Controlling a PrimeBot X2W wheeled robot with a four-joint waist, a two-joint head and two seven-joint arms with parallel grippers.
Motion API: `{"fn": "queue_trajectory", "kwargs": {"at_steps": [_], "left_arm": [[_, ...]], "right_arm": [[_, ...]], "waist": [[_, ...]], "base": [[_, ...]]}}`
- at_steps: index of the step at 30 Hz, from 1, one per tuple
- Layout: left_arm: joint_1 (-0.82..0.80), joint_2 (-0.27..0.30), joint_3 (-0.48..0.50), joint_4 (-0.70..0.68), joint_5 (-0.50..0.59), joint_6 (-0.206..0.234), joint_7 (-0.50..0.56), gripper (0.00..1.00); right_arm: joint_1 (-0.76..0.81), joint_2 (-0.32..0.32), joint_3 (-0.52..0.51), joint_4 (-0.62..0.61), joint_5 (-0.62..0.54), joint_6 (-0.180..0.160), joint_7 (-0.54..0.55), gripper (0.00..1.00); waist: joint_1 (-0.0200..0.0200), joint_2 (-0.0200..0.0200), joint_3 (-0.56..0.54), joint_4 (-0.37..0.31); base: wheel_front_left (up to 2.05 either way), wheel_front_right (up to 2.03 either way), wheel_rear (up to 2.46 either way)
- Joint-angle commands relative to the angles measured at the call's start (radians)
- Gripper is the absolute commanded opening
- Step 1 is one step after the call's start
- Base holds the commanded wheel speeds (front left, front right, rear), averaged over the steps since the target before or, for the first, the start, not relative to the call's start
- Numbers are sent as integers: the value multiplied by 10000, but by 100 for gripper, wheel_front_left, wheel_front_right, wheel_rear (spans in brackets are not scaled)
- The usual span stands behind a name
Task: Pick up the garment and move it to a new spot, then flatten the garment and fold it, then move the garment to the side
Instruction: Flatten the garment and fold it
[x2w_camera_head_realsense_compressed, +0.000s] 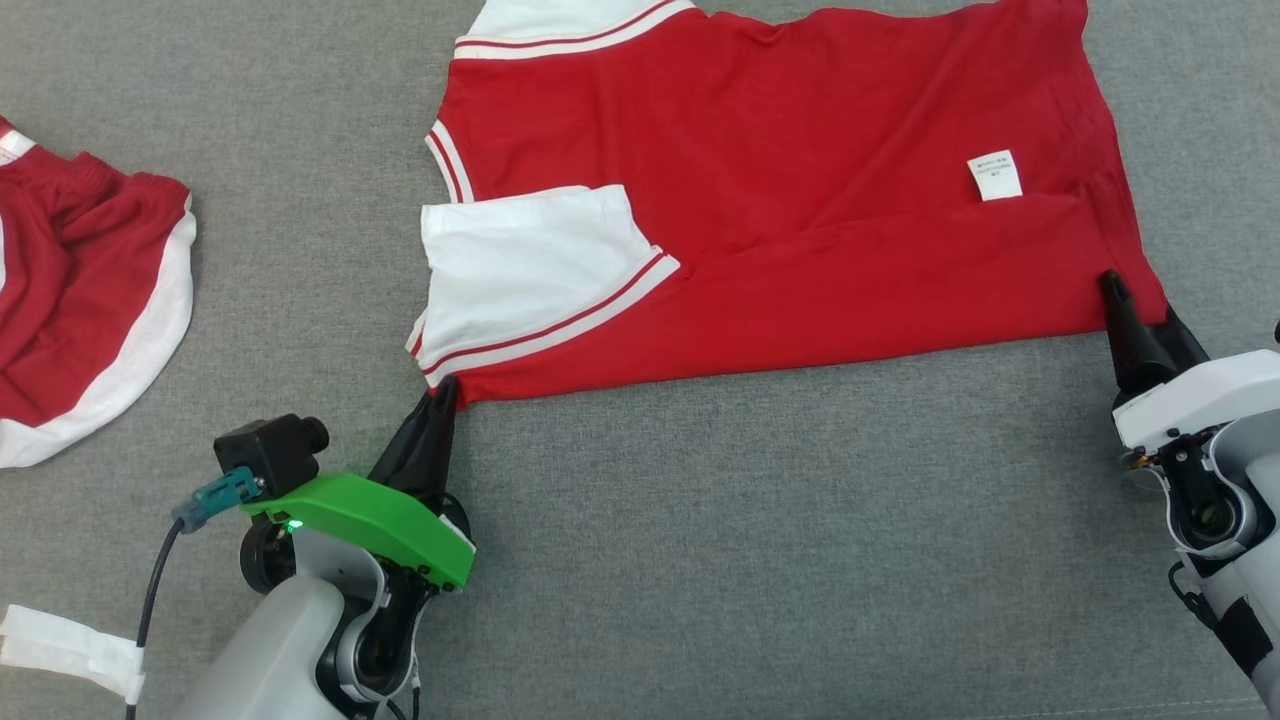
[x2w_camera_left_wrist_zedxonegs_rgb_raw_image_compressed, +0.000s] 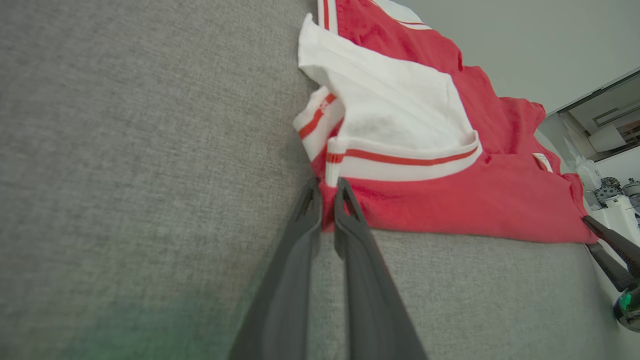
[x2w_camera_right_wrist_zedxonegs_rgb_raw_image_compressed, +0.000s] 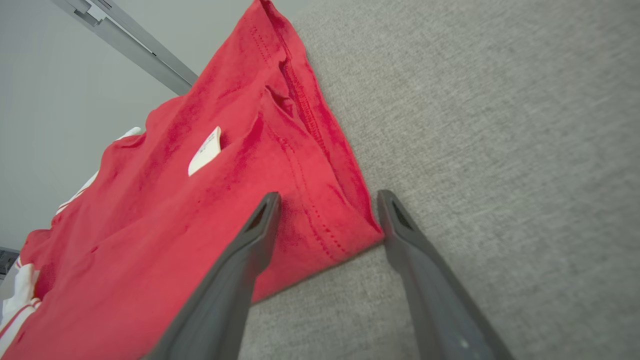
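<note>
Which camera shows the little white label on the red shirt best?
The head view: the label lies flat on the red shirt, facing the camera. The right wrist view sees it slanted; the left wrist view catches a distant sliver.

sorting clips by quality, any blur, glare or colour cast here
Head view: even light, sharp, no glare on the red shirt. Left wrist view: left gripper blurs near the lens, green cast on the grey surface. Right wrist view: right gripper soft low down, hem crisp.

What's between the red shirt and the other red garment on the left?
Bare grey cloth surface, seen in the head view, separates the shirt from the other garment.
</note>
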Motion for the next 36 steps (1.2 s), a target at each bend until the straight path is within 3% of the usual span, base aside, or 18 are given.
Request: {"fn": "queue_trajectory", "kwargs": {"at_steps": [1,12,27,36], "left_arm": [[-136,5,7,11,102,-2,-21,0],[797,320,5,-866,12,113,-206,0],[3293,1646,-269,-4462,-108,1593,682,0],[3813,1786,-626,-4931,-339,2033,1298,0]], "right_arm": [[-18,3,150,75,87,-15,-33,0],[874,-1120,1112,-1131,744,-16,-572,0],[2990,-3234,1457,-3310,1732,-16,-836,0],[3343,-3815,1718,-3547,1877,-17,-821,0]], "waist": [[0,0,26,49],[0,0,-413,-77],[0,0,-678,-98],[0,0,-517,-59]], "base": [[0,0,0],[0,0,0],[0,0,0],[0,0,0]]}}
